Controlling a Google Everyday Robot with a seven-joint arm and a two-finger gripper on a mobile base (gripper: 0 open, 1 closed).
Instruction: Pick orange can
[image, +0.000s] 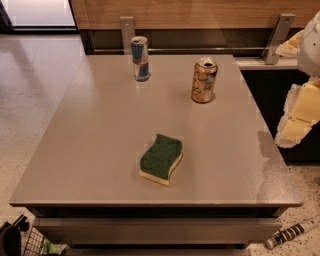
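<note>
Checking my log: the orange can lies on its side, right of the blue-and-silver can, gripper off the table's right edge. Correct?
No. The camera view shows the orange can standing upright, not lying. It is right of the blue-and-silver can, and the gripper is off the right edge of the table.

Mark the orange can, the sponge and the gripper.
orange can (204, 81): camera view, middle of its side.
sponge (161, 156): camera view, green scouring top.
gripper (298, 119): camera view, its yellow body at the right edge, beside the table (100, 150).
</note>
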